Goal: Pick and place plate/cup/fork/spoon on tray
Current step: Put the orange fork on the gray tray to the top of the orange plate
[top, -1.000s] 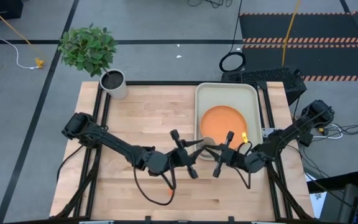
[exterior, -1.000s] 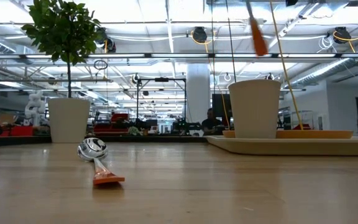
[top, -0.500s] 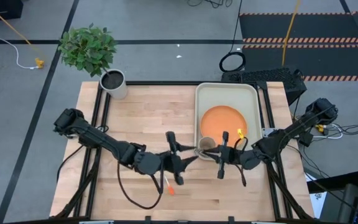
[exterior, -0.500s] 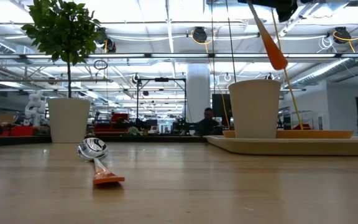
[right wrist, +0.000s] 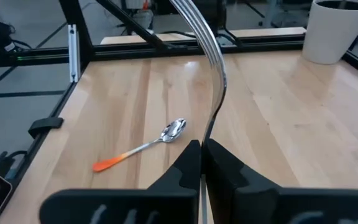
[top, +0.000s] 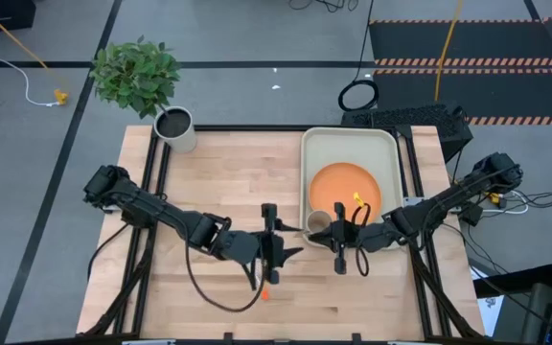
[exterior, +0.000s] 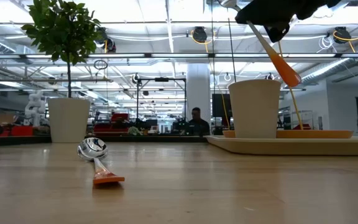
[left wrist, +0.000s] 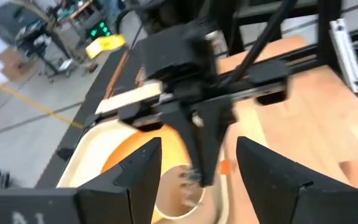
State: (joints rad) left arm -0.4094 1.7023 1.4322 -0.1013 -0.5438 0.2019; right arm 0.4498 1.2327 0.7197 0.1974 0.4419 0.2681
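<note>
Right gripper [right wrist: 201,163] pinched on the fork's [exterior: 277,55] curved steel neck – glossy orange handle hanging beyond the fingers, left gripper [left wrist: 197,168] spread wide, smooth round cup [left wrist: 182,193] on the tray beyond its fingers.

No legible text, label, brand, number or sign is seen in any of the four views. A small yellow tag-like object on the right arm's cable is caught in the left wrist view, but nothing on it can be read. No printing is shown on the tableware or the tray, only pale letter-like marks on the dark grippers.
</note>
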